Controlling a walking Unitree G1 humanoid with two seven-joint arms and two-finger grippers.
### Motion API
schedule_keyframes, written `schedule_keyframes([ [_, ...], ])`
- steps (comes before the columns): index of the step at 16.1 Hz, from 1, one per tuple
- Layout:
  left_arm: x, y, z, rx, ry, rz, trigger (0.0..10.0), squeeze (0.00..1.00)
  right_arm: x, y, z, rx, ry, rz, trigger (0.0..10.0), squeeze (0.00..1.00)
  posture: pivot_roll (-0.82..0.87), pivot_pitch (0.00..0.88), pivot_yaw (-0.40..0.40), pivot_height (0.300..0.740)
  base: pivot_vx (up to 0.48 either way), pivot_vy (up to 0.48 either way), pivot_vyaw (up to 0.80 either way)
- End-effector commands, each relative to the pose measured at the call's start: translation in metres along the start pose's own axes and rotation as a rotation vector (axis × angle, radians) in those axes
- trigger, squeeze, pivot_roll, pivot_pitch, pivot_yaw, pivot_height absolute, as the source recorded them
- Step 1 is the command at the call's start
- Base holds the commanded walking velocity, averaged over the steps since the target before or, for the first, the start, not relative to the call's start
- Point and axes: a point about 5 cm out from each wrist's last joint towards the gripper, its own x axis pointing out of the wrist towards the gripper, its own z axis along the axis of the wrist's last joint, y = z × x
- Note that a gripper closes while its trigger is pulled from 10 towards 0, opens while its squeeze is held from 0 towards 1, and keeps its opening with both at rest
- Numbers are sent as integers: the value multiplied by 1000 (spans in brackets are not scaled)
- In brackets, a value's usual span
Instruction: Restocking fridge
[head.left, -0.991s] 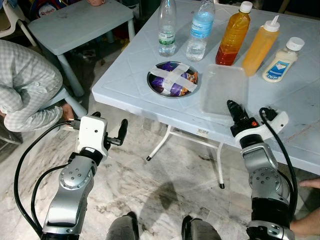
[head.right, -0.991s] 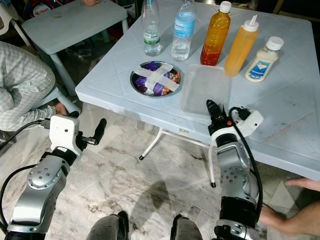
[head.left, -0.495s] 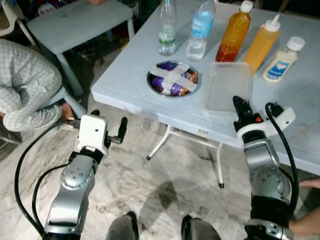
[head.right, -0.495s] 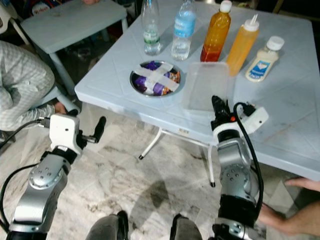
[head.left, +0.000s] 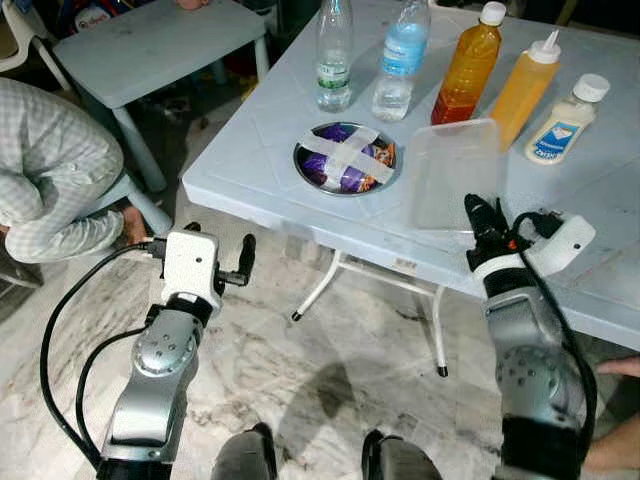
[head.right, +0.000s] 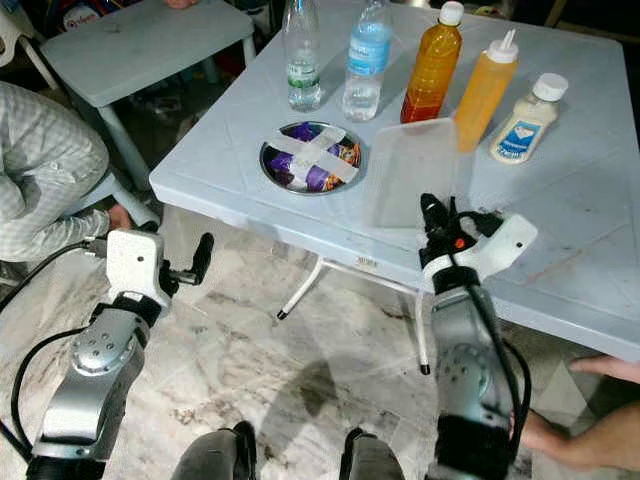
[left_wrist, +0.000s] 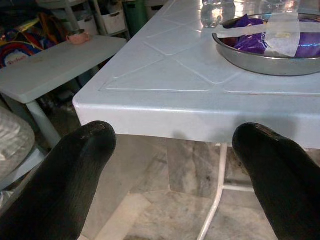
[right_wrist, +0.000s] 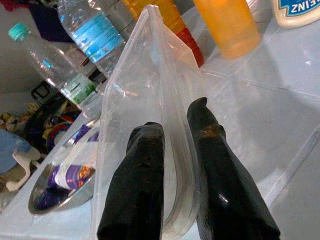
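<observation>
Now | right gripper (right_wrist: 170, 150) clamps clear container (head.left: 455, 175) rim | left gripper (left_wrist: 175, 150) wide open, empty

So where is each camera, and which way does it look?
Left eye, right eye: on the head, looking down at the table, both arms and the knees.
Left wrist: on the left arm, below the table edge, looking past open fingers at the bowl.
Right wrist: on the right arm, along fingers shut on the clear tub.
All four show the bowl.
</observation>
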Motion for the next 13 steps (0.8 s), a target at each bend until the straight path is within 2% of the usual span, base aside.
schedule_keyframes([
  [1,0,0,-3,10,10,2,10000,0,-6,-3,-11,-23,50,-30,10000,0,33,115,23,740,-281,0,0],
  [4,0,-4,-2,6,3,-7,10000,0,-11,3,-15,-31,54,-20,10000,0,32,115,22,740,-298,0,0],
  [11,6,-4,0,4,-13,-5,10000,0,-8,5,-14,-48,45,-8,10000,0,31,105,16,740,-320,0,730],
  [13,8,-4,0,10,-19,-1,10000,0,-7,6,-14,-54,45,1,10000,0,33,101,13,740,0,0,800],
])
